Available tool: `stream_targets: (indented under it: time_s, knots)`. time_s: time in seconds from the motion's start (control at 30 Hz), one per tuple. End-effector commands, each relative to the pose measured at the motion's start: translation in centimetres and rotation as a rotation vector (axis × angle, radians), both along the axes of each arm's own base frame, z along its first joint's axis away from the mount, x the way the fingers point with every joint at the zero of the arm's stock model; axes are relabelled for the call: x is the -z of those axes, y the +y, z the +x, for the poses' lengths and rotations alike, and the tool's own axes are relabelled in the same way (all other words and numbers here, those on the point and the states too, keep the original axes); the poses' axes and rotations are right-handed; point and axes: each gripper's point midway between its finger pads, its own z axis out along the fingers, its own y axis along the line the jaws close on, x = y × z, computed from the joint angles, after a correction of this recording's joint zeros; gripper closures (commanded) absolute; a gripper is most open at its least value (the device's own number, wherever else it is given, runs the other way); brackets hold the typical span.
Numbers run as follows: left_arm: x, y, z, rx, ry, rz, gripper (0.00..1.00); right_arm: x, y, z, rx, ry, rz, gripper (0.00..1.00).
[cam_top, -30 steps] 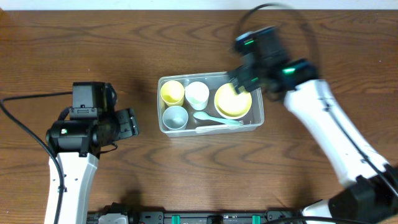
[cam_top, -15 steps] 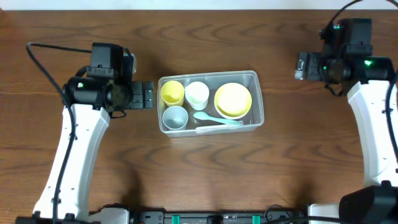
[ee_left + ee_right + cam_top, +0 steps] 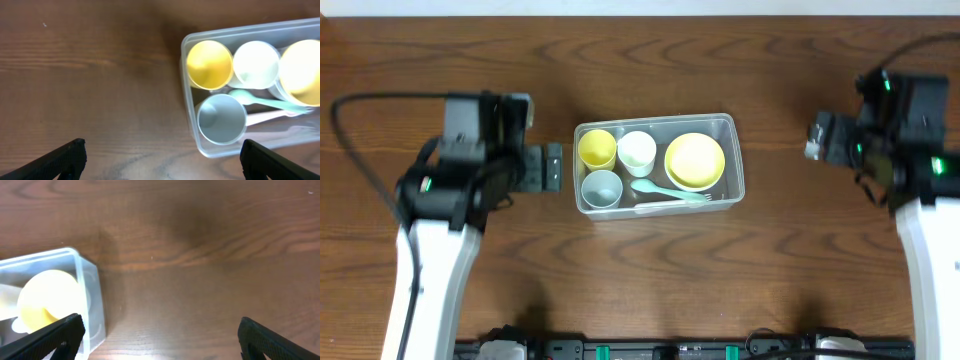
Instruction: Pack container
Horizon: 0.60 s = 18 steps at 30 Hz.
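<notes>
While the right tool [image 3: 817, 137] withdrew, container [image 3: 736, 170] stayed.

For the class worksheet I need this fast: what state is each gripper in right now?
Left gripper: jaws open, holding nothing.
Right gripper: jaws open, holding nothing.

The dark brown, wood-grained table [image 3: 650, 270] carries the clear rectangular container [image 3: 656, 121], which sits flat on it near the middle, its long sides running left to right.
</notes>
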Motion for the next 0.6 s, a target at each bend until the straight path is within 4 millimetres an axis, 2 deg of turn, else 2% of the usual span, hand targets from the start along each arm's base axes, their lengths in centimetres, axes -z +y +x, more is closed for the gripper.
stream_targets:
  time_s: [0.0,0.17,0.3,0.43,0.57]
  knots:
    - [-0.5,0.0,-2.6,0.028,-0.083,-0.004,0.02,0.0,-0.1,-3.5,0.051,-0.077,-0.011,0.01]
    - [0.0,0.5,-7.1,0.025,-0.198,-0.013,0.02,0.6,-0.3,-8.8,0.101,-0.192,-0.032,0.01]
    - [0.3,0.9,-10.3,-0.021,-0.299,-0.056,0.02,1.5,0.2,-12.1,0.102,-0.269,-0.003,0.01]
    - [0.0,1.1,-12.1,-0.063,-0.392,-0.106,0.02,2.4,0.1,-13.6,0.101,-0.323,0.0,0.01]
    - [-0.7,1.1,-12.7,-0.061,-0.442,-0.113,0.02,3.1,0.3,-13.8,0.118,-0.324,0.033,0.01]
